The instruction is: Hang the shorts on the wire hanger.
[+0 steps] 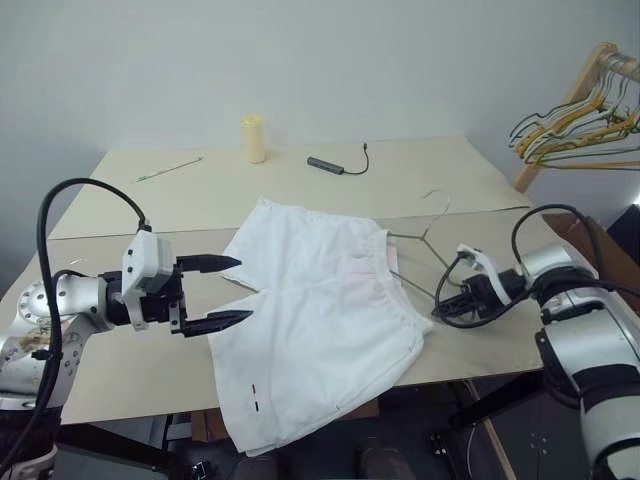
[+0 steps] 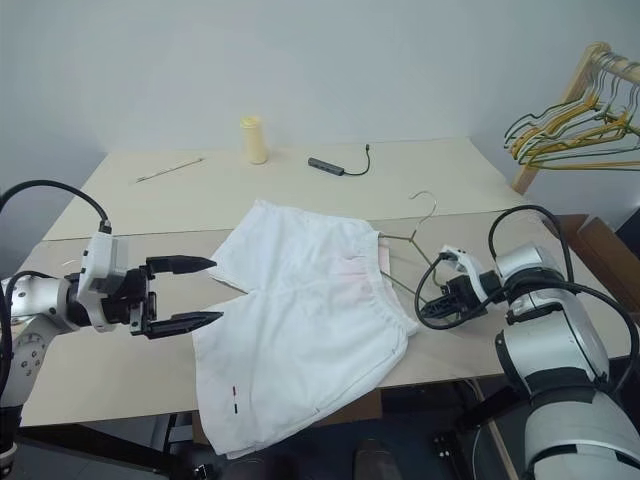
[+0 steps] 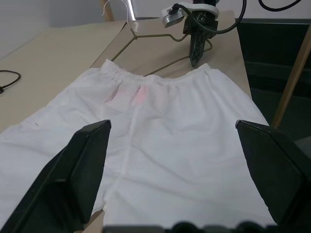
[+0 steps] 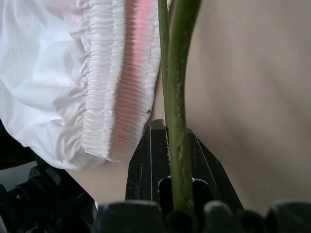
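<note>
The shorts [image 1: 320, 320] lie flat at the bench [image 1: 150, 370] front edge, one leg overhanging it. No writing is readable anywhere. The left gripper [image 1: 228, 293] hovers spread wide beside them. The right gripper [image 3: 194, 51] is clamped on the wire hanger [image 1: 420, 245] by the waistband.

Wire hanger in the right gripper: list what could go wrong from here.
1. The right gripper is shut on the thin olive green wire hanger at one end of its bottom wire; the far end may swing or twist in the grip.
2. The white cloth shorts overhang the table's near edge, so dragging could pull them off.
3. The open left gripper hovers at a leg, not the gathered waistband the hanger must enter.
</note>
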Available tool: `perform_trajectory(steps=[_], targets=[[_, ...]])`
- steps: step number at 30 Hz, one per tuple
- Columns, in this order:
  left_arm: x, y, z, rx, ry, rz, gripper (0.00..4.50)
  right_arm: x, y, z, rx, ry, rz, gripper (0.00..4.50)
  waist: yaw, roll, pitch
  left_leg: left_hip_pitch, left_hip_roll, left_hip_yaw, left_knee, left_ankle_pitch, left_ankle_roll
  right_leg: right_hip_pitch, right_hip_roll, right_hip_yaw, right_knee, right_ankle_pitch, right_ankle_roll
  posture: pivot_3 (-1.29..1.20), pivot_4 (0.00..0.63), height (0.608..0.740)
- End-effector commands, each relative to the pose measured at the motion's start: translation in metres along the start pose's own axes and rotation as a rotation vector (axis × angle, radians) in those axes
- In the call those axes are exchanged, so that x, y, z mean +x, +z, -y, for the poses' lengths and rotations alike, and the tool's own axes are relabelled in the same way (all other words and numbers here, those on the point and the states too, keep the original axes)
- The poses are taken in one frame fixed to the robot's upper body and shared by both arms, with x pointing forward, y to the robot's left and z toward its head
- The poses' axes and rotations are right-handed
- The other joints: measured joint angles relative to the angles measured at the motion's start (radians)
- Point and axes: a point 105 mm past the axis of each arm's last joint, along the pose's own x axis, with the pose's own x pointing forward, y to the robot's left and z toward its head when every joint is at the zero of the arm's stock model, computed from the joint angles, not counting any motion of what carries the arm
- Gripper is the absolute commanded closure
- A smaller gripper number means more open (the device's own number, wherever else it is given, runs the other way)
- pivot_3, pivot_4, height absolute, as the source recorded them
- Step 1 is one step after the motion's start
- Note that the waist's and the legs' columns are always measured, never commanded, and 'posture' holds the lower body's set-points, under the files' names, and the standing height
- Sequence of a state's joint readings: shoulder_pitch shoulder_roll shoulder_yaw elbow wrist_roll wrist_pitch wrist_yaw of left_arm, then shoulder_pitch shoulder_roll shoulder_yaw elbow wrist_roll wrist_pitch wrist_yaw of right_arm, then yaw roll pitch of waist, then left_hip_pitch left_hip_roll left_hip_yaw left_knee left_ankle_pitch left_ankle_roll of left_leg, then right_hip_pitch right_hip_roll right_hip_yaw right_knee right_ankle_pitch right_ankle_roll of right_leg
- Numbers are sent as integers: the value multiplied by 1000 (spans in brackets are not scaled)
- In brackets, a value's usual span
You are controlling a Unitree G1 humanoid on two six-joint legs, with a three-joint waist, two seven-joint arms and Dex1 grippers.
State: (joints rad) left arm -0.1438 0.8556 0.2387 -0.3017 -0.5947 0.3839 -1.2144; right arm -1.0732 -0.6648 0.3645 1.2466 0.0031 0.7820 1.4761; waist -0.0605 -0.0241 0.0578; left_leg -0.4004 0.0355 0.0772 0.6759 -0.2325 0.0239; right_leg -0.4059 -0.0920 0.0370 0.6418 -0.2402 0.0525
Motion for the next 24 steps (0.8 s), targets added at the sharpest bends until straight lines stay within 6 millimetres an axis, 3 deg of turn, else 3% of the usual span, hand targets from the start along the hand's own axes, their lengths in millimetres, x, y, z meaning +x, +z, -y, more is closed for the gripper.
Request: perform_trajectory(steps=[1,8,12,14,18,24], targets=[[-3,13,0,66,10,12,44,-15,30,-5,-80,-42,130,4500,0,0,0,0,0,0,0,0,0,0,0,0,0,0,0,27,28,740],[-1,13,-4,76,5,15,44,-25,65,-29,-321,-39,205,4500,-4,0,0,0,0,0,0,0,0,0,0,0,0,0,0,-15,17,740],[2,15,-10,94,-5,17,44,-31,85,-39,-671,-255,269,4500,-6,0,0,-1,0,0,0,0,0,-1,0,-1,0,0,0,-41,9,740],[1,17,-16,120,2,12,44,-37,92,-54,-823,-324,317,4500,-4,1,0,-2,0,0,0,0,0,-2,0,-1,0,0,0,-48,6,740],[-9,31,-40,202,47,0,44,-45,92,-88,-1100,-441,350,4500,-6,0,0,-15,0,1,1,2,-3,-16,0,0,4,0,1,-66,1,740],[-16,54,-69,362,61,-26,44,-37,71,-134,-1334,-443,333,4500,-15,0,-1,-15,0,2,1,2,-3,-16,0,0,4,0,0,-99,0,740]])
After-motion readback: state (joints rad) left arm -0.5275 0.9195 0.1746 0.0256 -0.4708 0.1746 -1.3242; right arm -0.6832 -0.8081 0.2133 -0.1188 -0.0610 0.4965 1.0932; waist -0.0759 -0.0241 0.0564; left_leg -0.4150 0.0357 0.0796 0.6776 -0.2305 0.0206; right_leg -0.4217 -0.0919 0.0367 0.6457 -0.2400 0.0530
